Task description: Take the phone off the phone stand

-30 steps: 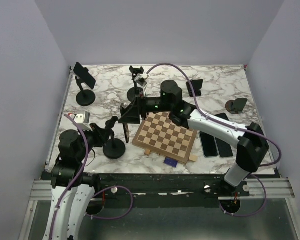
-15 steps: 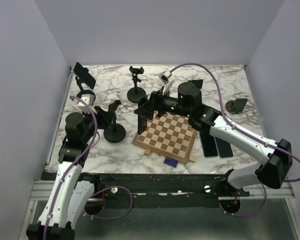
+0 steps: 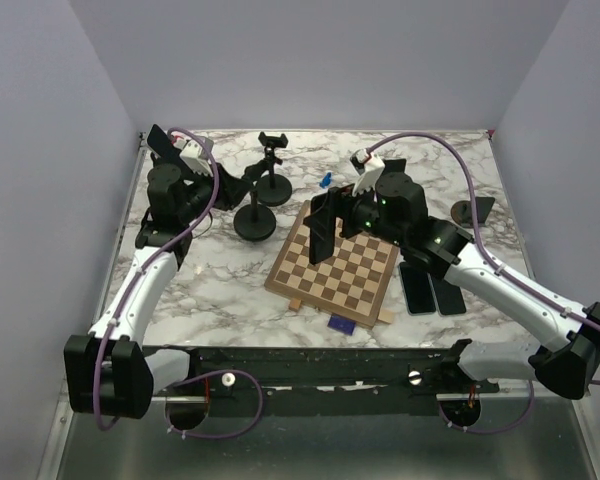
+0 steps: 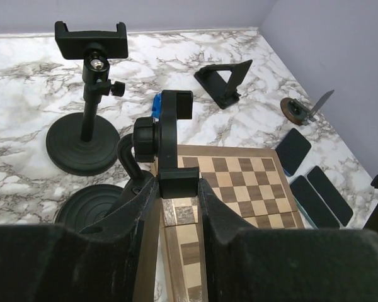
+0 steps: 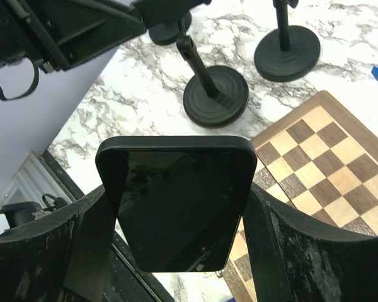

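The worktop before you is a smooth, faintly shiny white marble pattern with grey veins. The chessboard is wood with a satin finish, in pale and dark brown squares. The phone in your right hand has a glossy black face that mirrors its surroundings. The phone stand is matt black plastic, its round base ringed with fine ridges. That hand's fingers are matt black, speckled with pale scuffs.
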`<state>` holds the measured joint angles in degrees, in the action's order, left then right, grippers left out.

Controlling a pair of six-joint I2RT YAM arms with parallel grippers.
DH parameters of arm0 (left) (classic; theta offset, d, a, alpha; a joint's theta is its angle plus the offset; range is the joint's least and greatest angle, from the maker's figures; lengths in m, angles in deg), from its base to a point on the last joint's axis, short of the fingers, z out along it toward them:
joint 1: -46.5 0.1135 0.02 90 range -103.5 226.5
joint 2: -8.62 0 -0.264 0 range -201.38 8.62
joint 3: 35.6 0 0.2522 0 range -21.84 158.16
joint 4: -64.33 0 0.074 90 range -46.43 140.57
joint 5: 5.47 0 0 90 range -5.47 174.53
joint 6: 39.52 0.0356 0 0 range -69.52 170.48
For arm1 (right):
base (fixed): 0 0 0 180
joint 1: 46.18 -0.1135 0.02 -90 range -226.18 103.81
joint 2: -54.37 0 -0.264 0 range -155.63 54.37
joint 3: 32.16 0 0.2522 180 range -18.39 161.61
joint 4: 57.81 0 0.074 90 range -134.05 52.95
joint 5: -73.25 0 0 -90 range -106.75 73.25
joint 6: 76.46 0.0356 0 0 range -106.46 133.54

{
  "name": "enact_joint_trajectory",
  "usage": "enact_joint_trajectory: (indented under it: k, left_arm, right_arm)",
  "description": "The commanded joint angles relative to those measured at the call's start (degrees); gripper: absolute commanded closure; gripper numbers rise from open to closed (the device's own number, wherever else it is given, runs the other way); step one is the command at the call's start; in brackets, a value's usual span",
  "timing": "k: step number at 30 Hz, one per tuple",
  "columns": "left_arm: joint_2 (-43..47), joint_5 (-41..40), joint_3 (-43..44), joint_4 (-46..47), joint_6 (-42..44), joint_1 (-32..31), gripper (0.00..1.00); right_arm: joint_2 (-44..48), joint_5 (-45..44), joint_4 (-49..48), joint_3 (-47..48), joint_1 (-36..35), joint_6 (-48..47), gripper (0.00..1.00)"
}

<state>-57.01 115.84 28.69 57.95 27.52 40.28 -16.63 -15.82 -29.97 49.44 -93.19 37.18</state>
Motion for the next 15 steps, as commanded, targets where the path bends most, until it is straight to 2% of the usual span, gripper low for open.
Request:
enact_joint_trajectory:
  k: [1, 8, 12, 15]
  left_arm:
    - [-3.8, 7.9, 1.9, 9.7, -0.4, 2.2, 1.00]
    - [-9.2, 11.9, 0.3, 16.3, -3.7, 3.2, 0.99]
    - [-9.3, 10.7, 0.1, 14.9, -5.0, 3.2, 0.71]
    - [-8.4, 8.9, 0.6, 11.4, -4.9, 3.2, 0.51]
  right_arm:
    - [0.3, -1.4, 1.8, 0.1, 0.2, -0.6, 0.99]
    - [-2.4, 5.0, 1.2, 1.1, 0.2, 1.4, 0.99]
    - [-5.3, 8.8, 0.4, 1.3, -0.4, 3.9, 0.99]
    - [-7.8, 7.9, 0.8, 2.2, -3.3, 4.8, 0.99]
